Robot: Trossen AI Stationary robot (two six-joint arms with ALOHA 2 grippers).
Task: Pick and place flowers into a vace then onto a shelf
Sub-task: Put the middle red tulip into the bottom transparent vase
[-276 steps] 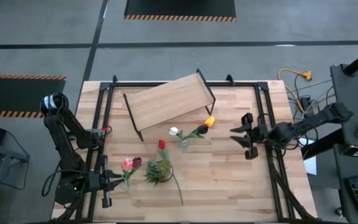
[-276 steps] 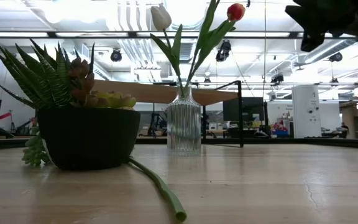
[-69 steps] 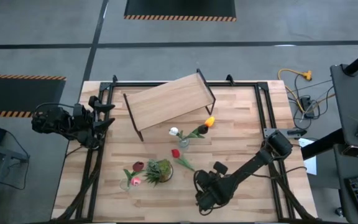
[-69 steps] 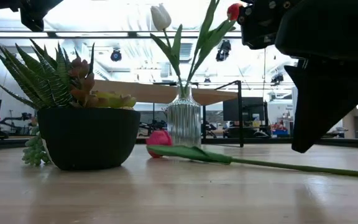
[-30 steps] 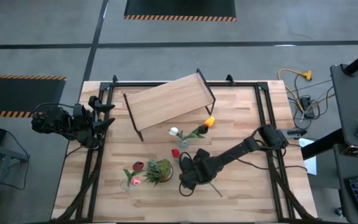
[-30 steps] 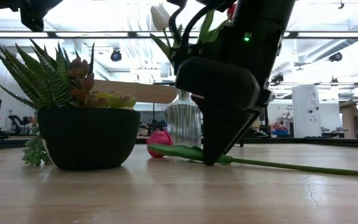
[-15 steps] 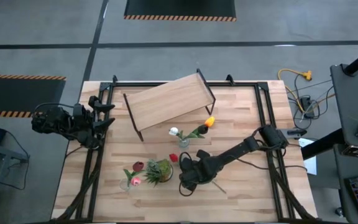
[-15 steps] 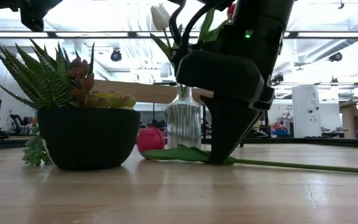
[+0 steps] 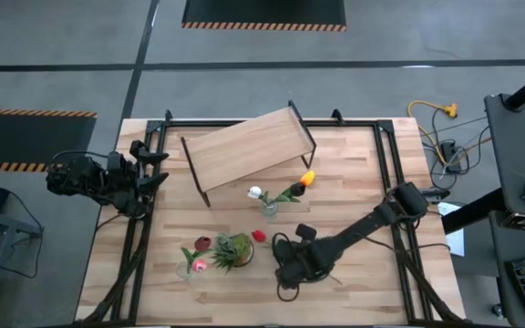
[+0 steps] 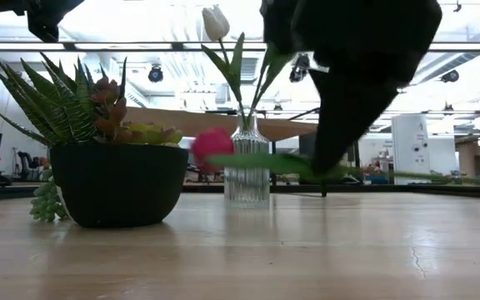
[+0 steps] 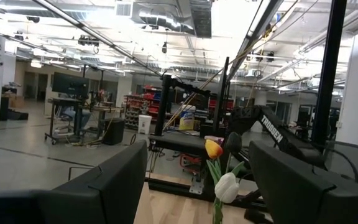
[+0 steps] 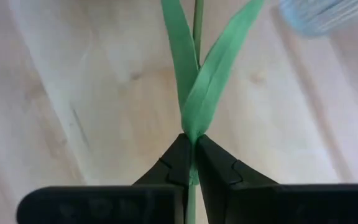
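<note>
My right gripper [image 9: 287,266] is shut on a red flower [image 10: 212,143] with a long green stalk, held above the table in front of the glass vase [image 9: 269,209]. The vase holds a white flower [image 9: 255,192] and an orange flower [image 9: 307,179]. The shelf [image 9: 249,150] stands at the table's far side. My left gripper [image 9: 153,169] waits open at the table's left edge, raised and holding nothing. My right gripper pinches the red flower's stalk [image 12: 193,163] between its two fingertips, just below where the two leaves [image 12: 194,93] split off. The fingers slant steeply down from above and lie across the stalk. The flower hangs about level, clear of the table, with its head [image 9: 259,236] toward the pot.
A dark pot with a spiky green plant [image 9: 232,251] stands just left of the held flower. A small vase [image 9: 187,266] with a pink and a maroon flower stands further left. Black rails [image 9: 386,182] run along both table sides.
My right gripper has risen and drawn a little toward the table's near edge with the red flower. The flower, which lay flat on the table, is now lifted clear and stays about level, its head up beside the pot's rim.
</note>
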